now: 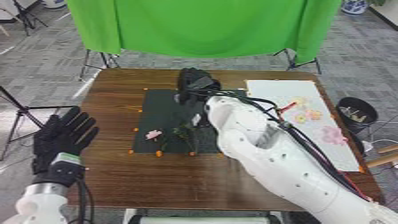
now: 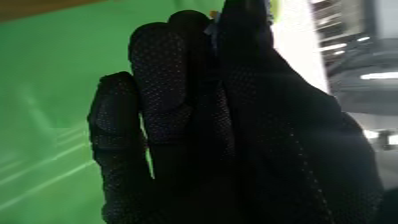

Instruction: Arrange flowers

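One flower [image 1: 153, 134] — pink — lies apart from the right fingers [image 1: 188, 78].

White arms [image 1: 256, 162] with black cables [image 1: 311, 146] bear black-gloved hands [image 1: 64, 134].

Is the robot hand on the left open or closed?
Open: the left robot hand has its fingers stretched out straight, with gaps between them.
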Motion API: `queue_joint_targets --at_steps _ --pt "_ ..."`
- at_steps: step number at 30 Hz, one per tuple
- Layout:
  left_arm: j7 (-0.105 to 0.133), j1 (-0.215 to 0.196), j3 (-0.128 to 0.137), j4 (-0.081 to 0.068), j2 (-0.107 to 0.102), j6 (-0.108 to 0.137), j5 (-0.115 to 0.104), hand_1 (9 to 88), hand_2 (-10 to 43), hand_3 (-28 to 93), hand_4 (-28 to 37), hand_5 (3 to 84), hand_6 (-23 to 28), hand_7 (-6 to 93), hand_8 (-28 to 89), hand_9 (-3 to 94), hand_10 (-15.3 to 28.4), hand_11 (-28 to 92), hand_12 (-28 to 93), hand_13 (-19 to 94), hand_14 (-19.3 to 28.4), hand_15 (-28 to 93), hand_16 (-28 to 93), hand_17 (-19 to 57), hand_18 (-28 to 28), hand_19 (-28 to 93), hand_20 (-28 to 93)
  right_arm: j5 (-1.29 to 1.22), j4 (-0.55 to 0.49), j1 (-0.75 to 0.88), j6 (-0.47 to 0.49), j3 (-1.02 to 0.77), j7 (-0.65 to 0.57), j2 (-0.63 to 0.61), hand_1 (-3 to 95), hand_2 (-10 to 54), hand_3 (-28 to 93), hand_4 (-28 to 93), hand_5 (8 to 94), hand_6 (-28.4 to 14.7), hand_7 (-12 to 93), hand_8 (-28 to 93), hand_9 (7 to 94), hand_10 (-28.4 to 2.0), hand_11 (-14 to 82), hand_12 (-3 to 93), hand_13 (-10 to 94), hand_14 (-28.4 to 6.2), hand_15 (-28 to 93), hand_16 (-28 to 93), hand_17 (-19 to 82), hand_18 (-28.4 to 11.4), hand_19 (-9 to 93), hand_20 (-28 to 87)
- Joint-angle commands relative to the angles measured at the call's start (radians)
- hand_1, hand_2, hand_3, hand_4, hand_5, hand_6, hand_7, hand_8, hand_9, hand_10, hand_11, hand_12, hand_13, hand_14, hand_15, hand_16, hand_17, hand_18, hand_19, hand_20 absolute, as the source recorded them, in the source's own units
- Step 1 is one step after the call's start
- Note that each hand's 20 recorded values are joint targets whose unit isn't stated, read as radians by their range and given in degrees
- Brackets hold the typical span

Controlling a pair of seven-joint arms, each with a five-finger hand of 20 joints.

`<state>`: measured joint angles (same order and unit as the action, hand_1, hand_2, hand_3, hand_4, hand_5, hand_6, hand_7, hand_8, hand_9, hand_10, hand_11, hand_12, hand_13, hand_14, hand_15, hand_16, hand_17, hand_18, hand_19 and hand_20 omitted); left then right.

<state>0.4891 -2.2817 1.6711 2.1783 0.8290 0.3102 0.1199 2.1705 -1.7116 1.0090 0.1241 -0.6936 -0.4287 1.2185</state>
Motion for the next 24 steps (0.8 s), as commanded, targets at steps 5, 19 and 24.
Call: queue_joint_targets --at_steps 5,19,24 --pt "-0.002 0.035 -0.022 0.000 -0.024 0.015 0.000 30.3 14.5 72 -28.3 45.5 10.2 16.2 -9 40.0 16.5 27 14 29 16.9 48 -6 -6.1 16.8 42 11 0.087 0.206 -0.072 0.084 0.094 -0.019 0.144 56.2 -9.5 73 -28 71.1 -0.6 38 3 84.2 -9.2 8.6 39.3 71 -8.2 49 39 36 -21.3 82 36" --pt "-0.011 0.066 -0.039 -0.007 -0.036 0.017 -0.002 30.3 14.5 72 -28.3 45.5 10.1 16.2 -9 40.0 16.5 27 14 29 16.9 48 -6 -6.1 16.8 42 11 0.087 0.279 -0.078 0.028 0.129 -0.079 0.173 56.0 -9.5 74 -28 67.1 -0.9 35 0 81.6 -8.8 8.0 37.7 70 -7.4 47 40 36 -21.4 82 35" --pt "-0.015 0.077 -0.046 -0.012 -0.038 0.017 -0.001 30.3 14.6 72 -28.3 45.5 10.2 16.2 -9 40.0 16.4 27 14 30 16.8 48 -6 -6.1 16.8 42 11 0.081 0.264 -0.078 0.024 0.135 -0.073 0.176 55.3 -9.5 74 -28 64.8 -1.5 33 -1 79.3 -8.9 7.8 36.1 69 -7.1 45 40 36 -21.3 82 35"
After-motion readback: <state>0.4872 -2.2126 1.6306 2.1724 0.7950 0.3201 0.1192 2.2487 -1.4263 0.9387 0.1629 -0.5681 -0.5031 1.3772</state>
